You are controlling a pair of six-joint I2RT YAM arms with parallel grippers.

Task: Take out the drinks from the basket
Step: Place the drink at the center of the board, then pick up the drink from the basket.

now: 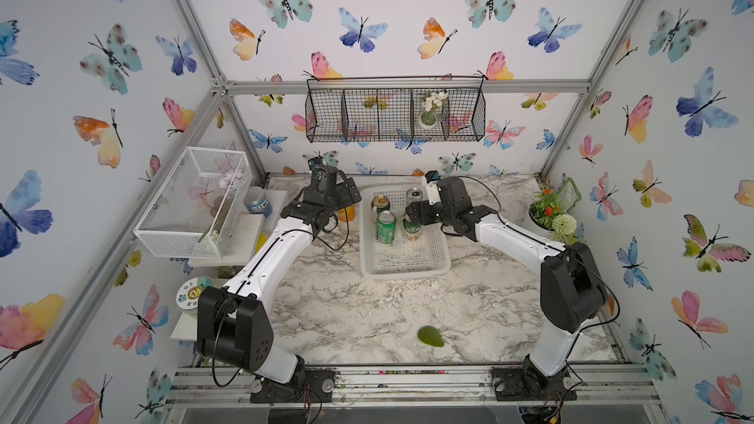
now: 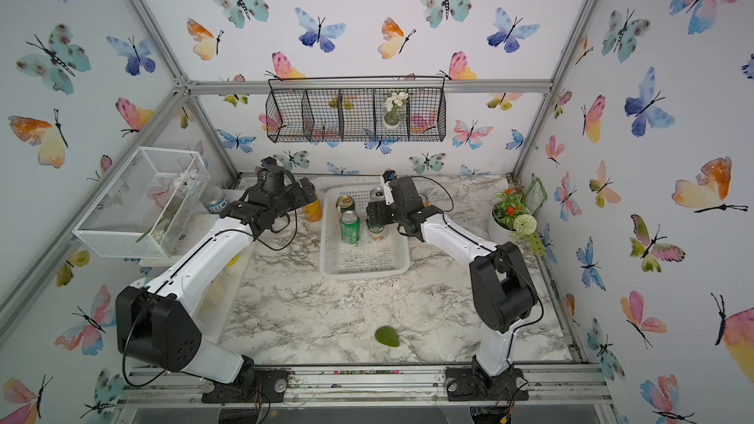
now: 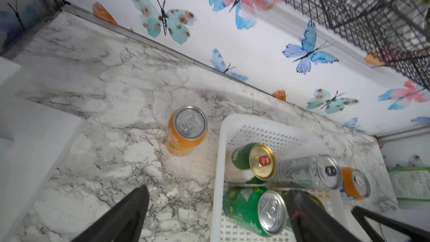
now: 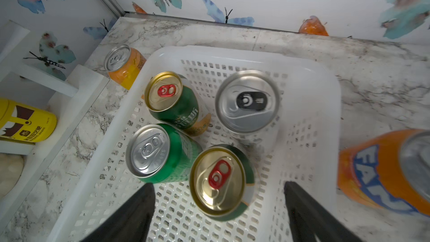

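Note:
The white basket (image 1: 408, 273) (image 2: 363, 273) (image 3: 220, 159) (image 4: 232, 52) holds several upright drinks: a bright green can (image 1: 386, 227) (image 3: 253, 210) (image 4: 160, 152), a slim silver can (image 1: 413, 195) (image 4: 247, 101) and two gold-topped dark green cans (image 1: 380, 202) (image 4: 174, 98) (image 4: 221, 180). An orange can (image 2: 312, 210) (image 3: 187, 131) stands on the marble left of the basket. A Fanta can (image 4: 384, 171) stands to its right. My left gripper (image 1: 351, 197) (image 3: 218, 193) hangs open over the basket's left rim, empty. My right gripper (image 1: 412, 214) (image 4: 218, 186) is open above the nearer gold-topped can.
A green avocado-like object (image 1: 430, 336) lies near the front edge. A flower pot (image 1: 548, 214) stands at the right wall. On the left are a white mesh box (image 1: 196, 201), a blue-lidded jar (image 1: 257, 201) and a yellow bottle (image 4: 25, 122). A black wire basket (image 1: 395, 114) hangs behind.

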